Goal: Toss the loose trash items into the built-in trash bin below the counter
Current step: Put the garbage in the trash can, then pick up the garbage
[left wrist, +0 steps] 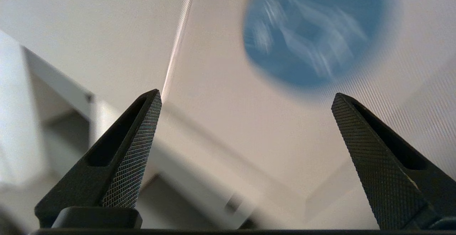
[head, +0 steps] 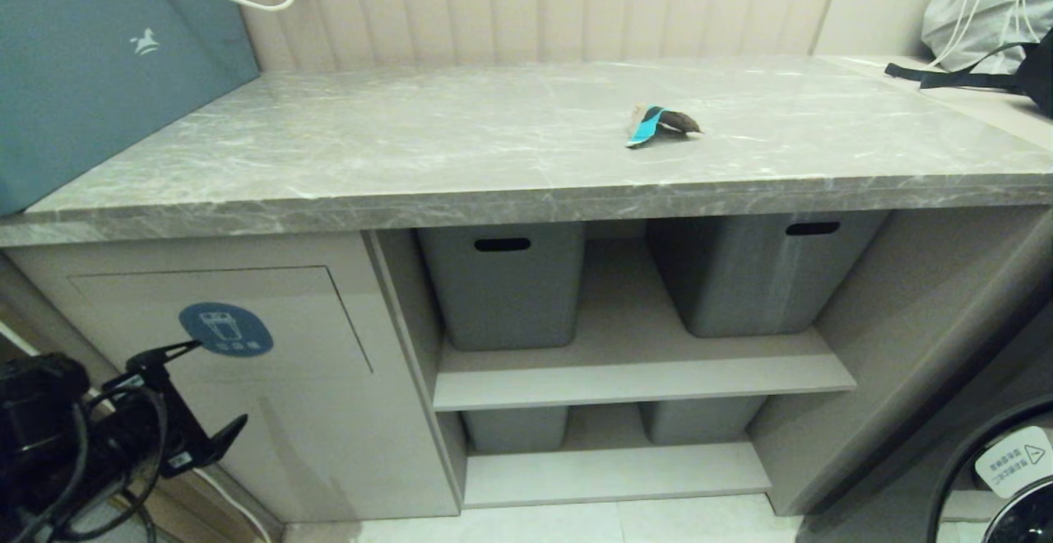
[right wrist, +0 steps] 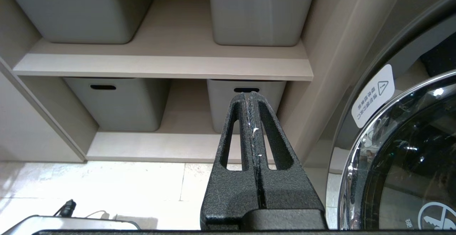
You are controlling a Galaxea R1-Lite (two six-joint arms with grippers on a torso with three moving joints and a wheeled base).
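Note:
One crumpled brown scrap with turquoise stripes, a loose trash item [head: 660,124], lies on the grey marble counter [head: 461,148], right of centre. Below the counter's left end is the built-in trash bin [head: 247,362], a beige flap with a round blue icon [head: 225,329] that looks flush with the cabinet. My left gripper [head: 220,387] hangs low in front of that flap, open and empty, just below the icon. In the left wrist view the left gripper [left wrist: 245,96] faces the flap [left wrist: 228,128] and the blue icon [left wrist: 317,32]. My right gripper [right wrist: 248,94] is shut, parked low toward the shelves.
Grey tubs [head: 506,284] [head: 749,271] with slot handles stand on open shelves right of the bin. A teal box [head: 99,66] leans at the counter's left end. A grey bag [head: 987,8] sits far right. A round machine door [right wrist: 402,156] is at lower right.

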